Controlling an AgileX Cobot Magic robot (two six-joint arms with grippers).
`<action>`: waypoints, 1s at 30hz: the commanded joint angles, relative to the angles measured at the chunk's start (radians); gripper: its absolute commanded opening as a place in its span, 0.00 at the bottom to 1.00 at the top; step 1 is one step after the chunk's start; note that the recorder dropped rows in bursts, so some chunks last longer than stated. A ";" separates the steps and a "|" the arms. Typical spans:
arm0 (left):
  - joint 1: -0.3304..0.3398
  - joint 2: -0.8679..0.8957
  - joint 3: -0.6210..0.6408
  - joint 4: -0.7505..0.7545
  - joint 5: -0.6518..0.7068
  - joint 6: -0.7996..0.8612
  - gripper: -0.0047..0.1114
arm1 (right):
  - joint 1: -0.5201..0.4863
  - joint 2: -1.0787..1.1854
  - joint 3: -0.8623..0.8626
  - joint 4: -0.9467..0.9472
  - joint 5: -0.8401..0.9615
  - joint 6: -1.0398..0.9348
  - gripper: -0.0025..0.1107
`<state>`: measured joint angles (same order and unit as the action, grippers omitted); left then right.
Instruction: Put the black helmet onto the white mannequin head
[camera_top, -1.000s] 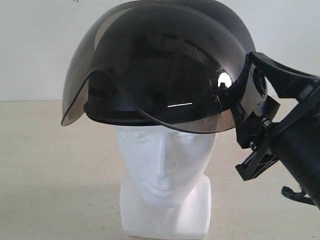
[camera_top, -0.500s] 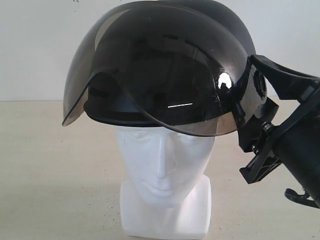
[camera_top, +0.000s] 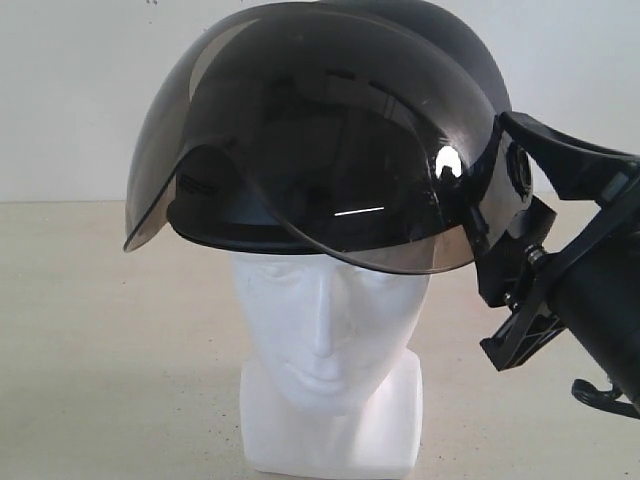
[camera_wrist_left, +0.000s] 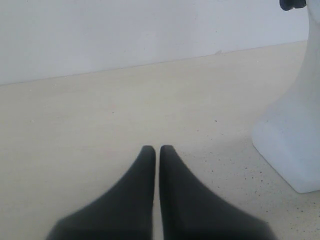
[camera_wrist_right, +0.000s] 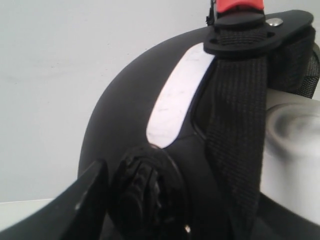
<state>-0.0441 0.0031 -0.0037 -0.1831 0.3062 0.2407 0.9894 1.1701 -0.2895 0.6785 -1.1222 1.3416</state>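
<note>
Black helmet (camera_top: 450, 45) sitting high on white head (camera_top: 330, 320), tilting, visor (camera_top: 250, 130) up. My right pincer (camera_top: 508, 190) clamping its side rim. My left pincer (camera_wrist_left: 157, 150) hanging clenched, empty. Shell looking stiff, slick, probably slippery: gripping rim, not visor.

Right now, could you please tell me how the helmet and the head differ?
The helmet is black with a smoky visor; the head is plain white. The helmet is wider than the head. The helmet sits tilted on top, held at its side by the right gripper; the head stands upright on the table. Both are rounded and face the exterior camera.
</note>
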 joint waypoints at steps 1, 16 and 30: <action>-0.003 -0.003 0.004 -0.011 0.000 0.000 0.08 | -0.012 0.018 0.057 0.175 0.223 -0.102 0.02; -0.003 -0.003 0.004 -0.011 0.000 0.000 0.08 | -0.012 0.016 0.057 0.172 0.219 -0.075 0.39; -0.003 -0.003 0.004 -0.011 0.000 0.000 0.08 | -0.012 0.016 0.057 0.100 0.199 -0.035 0.68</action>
<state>-0.0441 0.0031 -0.0037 -0.1831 0.3062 0.2407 0.9807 1.1851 -0.2360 0.7732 -0.9639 1.3302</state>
